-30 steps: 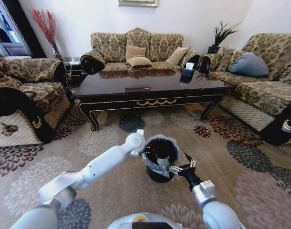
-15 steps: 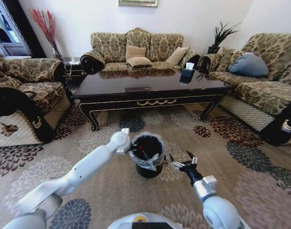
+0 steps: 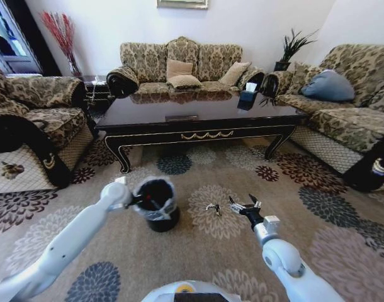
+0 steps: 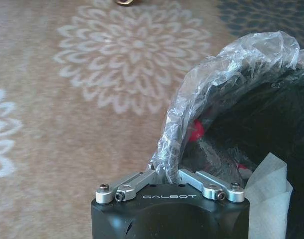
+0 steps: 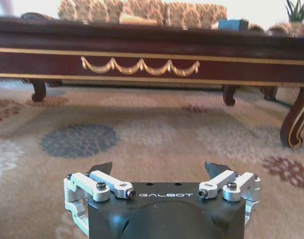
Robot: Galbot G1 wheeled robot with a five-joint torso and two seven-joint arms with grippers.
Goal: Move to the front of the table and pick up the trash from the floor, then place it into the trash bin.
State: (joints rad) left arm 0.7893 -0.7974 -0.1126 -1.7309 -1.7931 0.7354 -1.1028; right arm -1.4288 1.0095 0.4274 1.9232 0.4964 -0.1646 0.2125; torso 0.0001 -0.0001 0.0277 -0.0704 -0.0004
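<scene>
On the carpet, left tool (image 3: 136, 200) clamps the black, clear-lined trash bin (image 3: 155, 206)'s rim.

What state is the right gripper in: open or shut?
Open. The right gripper has its fingertips spread wide apart, with bare carpet between them.

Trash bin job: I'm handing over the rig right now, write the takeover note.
Left gripper: shut on the trash bin rim, holding it at the robot's left over the carpet.
Right gripper: open, empty, low over the carpet facing the table.
Done: white paper and red-marked litter lie in the bin.
Left: a small dark scrap on the carpet beside the right gripper; set the bin down.
</scene>
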